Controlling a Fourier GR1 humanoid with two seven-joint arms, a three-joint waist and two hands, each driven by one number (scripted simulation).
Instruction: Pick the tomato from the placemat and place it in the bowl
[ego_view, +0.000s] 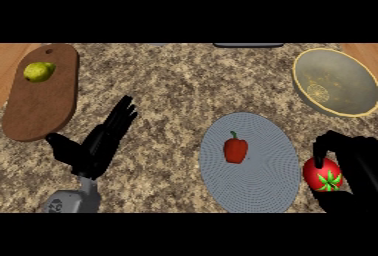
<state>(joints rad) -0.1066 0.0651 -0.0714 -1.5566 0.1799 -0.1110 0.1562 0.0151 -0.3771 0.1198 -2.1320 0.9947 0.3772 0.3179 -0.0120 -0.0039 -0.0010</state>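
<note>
Here, right hand (353, 165) curled round glossy tomato (322, 175), left hand (100, 140) open, woven round placemat (255, 187)

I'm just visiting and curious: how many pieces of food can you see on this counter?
3. A yellow-green lemon on the wooden cutting board at left, a red pepper on the grey placemat, and a tomato in the right robot hand at the placemat's right edge.

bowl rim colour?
Yellow rim on the bowl, grey-olive inside with a pale round mark; the head view shows it best.
</note>
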